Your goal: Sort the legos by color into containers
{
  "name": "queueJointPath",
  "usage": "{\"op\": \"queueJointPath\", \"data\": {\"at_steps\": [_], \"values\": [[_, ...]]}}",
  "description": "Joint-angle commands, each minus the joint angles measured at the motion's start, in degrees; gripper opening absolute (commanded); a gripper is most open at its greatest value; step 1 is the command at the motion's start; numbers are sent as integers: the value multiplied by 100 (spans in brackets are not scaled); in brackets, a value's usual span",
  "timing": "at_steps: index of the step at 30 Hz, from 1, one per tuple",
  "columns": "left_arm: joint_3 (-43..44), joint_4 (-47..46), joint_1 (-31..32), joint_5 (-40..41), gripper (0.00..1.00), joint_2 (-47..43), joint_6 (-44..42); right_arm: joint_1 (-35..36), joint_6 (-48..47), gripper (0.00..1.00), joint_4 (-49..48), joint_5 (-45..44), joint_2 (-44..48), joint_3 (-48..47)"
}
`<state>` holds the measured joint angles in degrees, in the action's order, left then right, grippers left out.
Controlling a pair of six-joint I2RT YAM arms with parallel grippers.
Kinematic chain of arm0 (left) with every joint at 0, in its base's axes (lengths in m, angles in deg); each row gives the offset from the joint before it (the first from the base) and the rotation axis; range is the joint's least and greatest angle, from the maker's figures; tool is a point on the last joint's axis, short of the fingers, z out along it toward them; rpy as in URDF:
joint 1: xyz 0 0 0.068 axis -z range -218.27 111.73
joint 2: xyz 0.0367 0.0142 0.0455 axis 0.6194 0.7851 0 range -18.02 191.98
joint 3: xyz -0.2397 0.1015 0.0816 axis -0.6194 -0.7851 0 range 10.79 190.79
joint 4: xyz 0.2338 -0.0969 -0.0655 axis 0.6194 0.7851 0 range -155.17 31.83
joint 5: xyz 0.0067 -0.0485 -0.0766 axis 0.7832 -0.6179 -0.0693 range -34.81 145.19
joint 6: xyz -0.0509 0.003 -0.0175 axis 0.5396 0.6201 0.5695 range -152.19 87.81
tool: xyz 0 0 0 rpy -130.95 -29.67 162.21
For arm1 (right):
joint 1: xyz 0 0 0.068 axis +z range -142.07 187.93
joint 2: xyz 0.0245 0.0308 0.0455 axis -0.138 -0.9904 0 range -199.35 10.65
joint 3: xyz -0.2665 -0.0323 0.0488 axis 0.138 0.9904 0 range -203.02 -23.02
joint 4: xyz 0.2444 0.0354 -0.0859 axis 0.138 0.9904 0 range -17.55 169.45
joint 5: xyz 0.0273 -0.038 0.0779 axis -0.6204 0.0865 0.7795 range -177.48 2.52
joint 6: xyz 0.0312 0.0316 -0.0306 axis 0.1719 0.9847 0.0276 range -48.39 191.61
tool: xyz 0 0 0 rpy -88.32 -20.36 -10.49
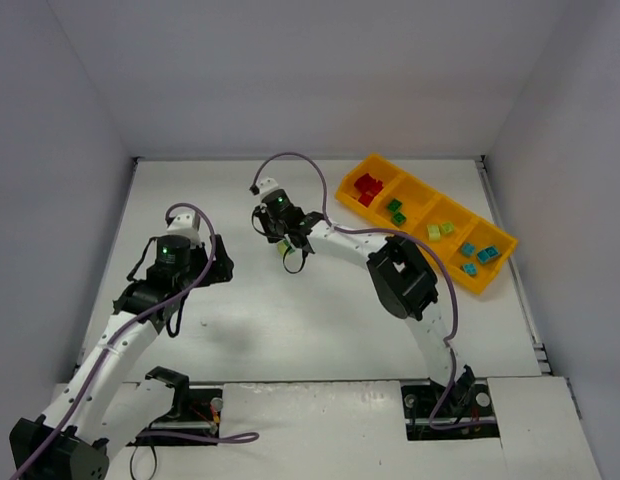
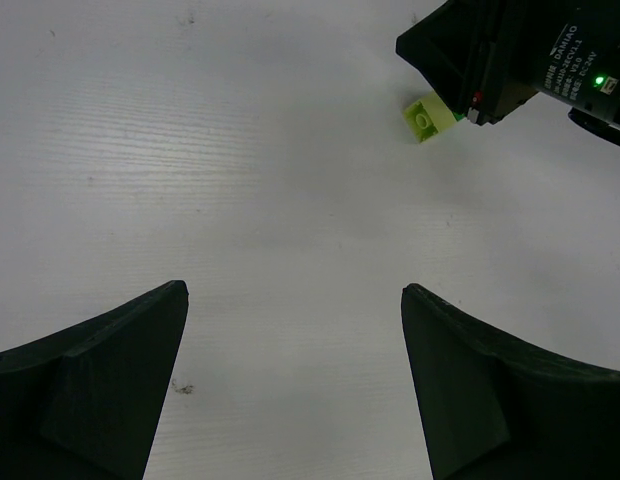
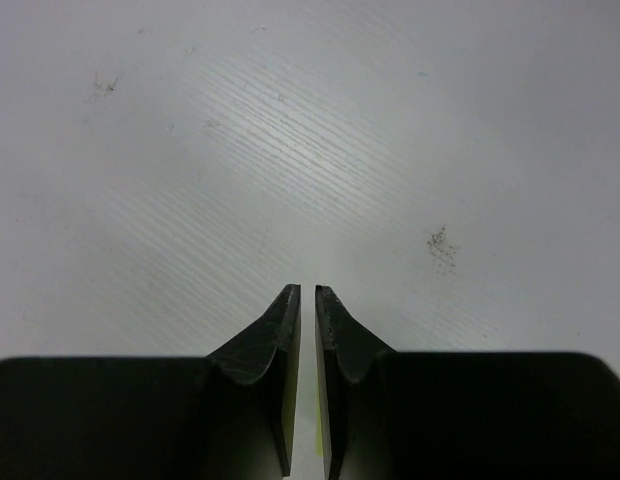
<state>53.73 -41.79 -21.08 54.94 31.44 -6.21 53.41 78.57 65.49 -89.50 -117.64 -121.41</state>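
Note:
A pale yellow-green lego point(image 2: 423, 119) lies on the white table, half tucked under the body of my right gripper point(image 1: 291, 258). From above, the same lego point(image 1: 283, 246) shows beside that gripper. In the right wrist view the right gripper point(image 3: 307, 290) is shut to a thin slit, with only a yellow-green sliver far back in the gap and nothing between the tips. My left gripper point(image 2: 295, 290) hangs open over bare table, short of the lego. The orange-yellow tray point(image 1: 442, 198) holds red legos point(image 1: 368, 187), dark green legos point(image 1: 396, 212), yellow-green legos point(image 1: 440, 230) and teal legos point(image 1: 478, 255), one colour per compartment.
White walls close in the table on the left, back and right. The tray lies at an angle in the far right corner. A purple cable point(image 1: 300, 160) loops above the right arm's wrist.

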Motion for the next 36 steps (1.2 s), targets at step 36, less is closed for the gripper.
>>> {"op": "queueJointPath", "data": {"at_steps": [36], "values": [[180, -299, 47, -212, 81, -41, -23, 322, -826, 1, -165, 358, 1771, 1524]]}}
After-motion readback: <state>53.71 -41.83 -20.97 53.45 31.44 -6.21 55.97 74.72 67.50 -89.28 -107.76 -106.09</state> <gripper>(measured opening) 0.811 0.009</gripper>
